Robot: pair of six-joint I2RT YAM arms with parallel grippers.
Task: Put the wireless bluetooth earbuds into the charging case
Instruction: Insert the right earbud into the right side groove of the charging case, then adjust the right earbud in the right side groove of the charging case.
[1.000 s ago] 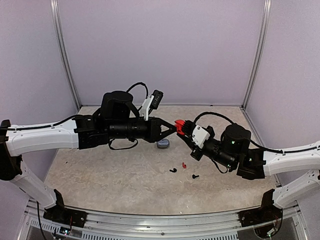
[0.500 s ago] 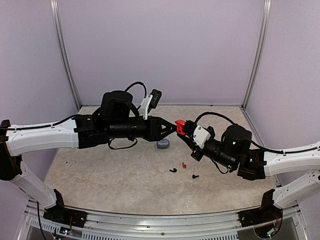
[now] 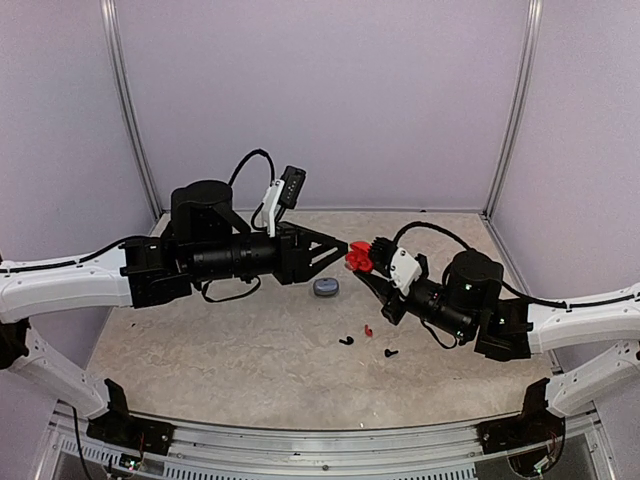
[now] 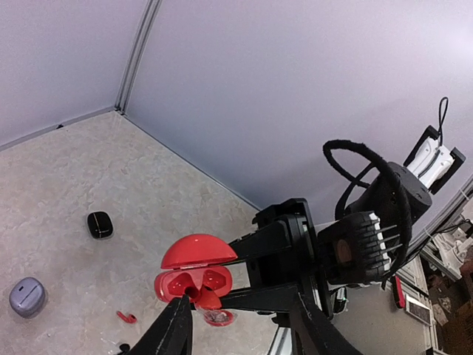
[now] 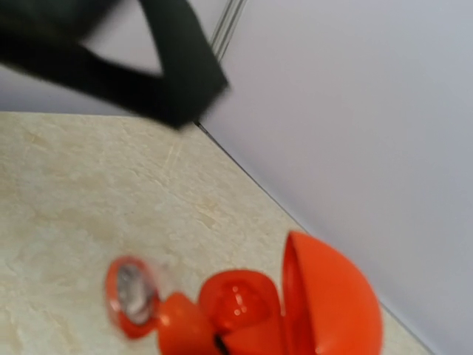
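My left pincer (image 3: pixel 338 250) sits just left of the frame's middle in the overhead view. Its jaws are spread in a V with nothing between them, and the tips are just short of the red charging case (image 3: pixel 355 258).

My right pincer (image 3: pixel 366 264) comes in from the right and is closed on that case, holding it up above the surface (image 3: pixel 220 350) with the lid tipped open. From my left wrist, the case is at lower centre with its two sockets facing me. One of my fingers (image 4: pixel 174 333) rises from the bottom edge to just below it.

From my right wrist, a red earbud (image 5: pixel 133 296) juts from the case's lower-left edge with its pale tip pointing outward. I cannot tell whether it is seated in a socket.

A second red earbud (image 3: pixel 368 330) lies loose on the surface below the case in the overhead frame. Two black earbuds (image 3: pixel 346 340) lie near it, one to its lower left and one to its lower right.

A closed grey case (image 3: pixel 325 287) rests on the surface under my left pincer. A black case (image 4: pixel 100 224) lies at middle left in my left wrist view.
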